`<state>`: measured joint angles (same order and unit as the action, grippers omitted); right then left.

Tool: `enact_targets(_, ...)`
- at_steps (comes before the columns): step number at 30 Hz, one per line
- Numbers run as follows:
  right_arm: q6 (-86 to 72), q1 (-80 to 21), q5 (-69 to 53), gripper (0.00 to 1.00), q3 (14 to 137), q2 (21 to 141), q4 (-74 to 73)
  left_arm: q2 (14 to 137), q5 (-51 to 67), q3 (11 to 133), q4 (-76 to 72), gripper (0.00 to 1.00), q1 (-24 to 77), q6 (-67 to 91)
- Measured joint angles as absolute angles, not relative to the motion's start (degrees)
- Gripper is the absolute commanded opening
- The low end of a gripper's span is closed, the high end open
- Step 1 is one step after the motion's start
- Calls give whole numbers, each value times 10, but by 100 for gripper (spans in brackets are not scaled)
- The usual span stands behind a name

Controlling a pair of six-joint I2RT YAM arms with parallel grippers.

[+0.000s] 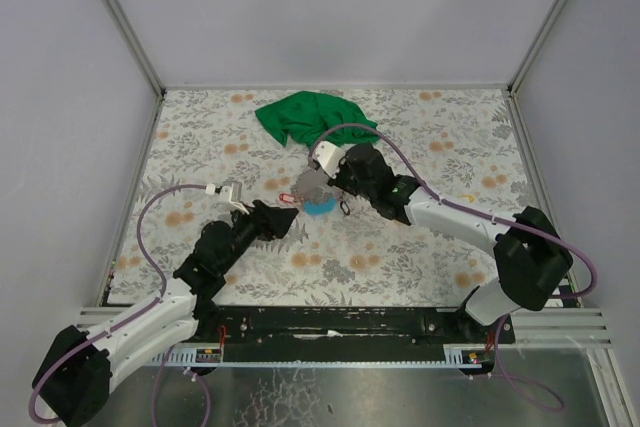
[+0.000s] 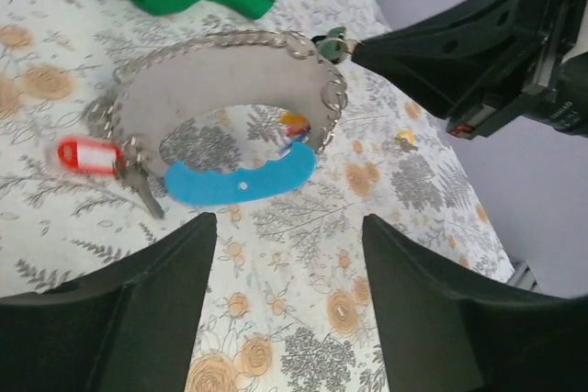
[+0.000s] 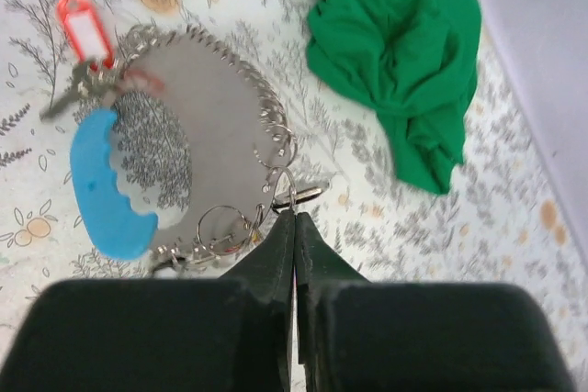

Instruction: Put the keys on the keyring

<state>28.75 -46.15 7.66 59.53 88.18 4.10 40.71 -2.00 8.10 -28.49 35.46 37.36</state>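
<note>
Right jaws: pressing fully together, pinching a small ring on the edge of the keyring [image 3: 216, 107]; both wrist views are showing this pinch. Left jaws: standing apart, holding nothing, facing the red-tagged key [image 2: 89, 154] and light blue tag [image 2: 239, 181], both hanging with the keyring above the counter [image 1: 400, 247]. Green cloth [image 3: 395, 43] lying beyond.

One keyring [image 2: 230, 71], its small rings too many and too blurred to count. One key [image 2: 145, 192] seen clearly, bearing one red tag [image 2: 87, 154]. One blue crescent [image 2: 241, 183]. One green cloth [image 1: 312, 119]. One tiny multicoloured item [image 2: 294, 124]. One yellow speck [image 2: 404, 138]. One floral worktop [image 1: 400, 247]. Two arms: one left arm [image 1: 165, 302], one right arm [image 1: 455, 215].
</note>
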Motion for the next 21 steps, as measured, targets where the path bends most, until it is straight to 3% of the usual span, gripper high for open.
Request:
enact_targets(7,170,-455,114,0,503,881,53,405,-45,83,-235,84,355,364)
enact_targets(8,149,-454,117,0,485,881,51,405,-47,84,-229,88,355,364)
enact_targets(9,129,-454,120,0,470,881,50,405,-50,84,-223,98,355,364)
enact_targets(13,42,-454,138,3,426,881,46,393,-62,96,-186,100,355,365)
enact_targets(17,-23,-453,155,15,408,880,45,370,-76,120,-142,100,355,366)
enact_targets(18,-38,-453,158,27,404,879,45,361,-82,128,-128,100,355,366)
enact_targets(21,-77,-453,163,48,393,871,41,337,-95,149,-95,100,355,368)
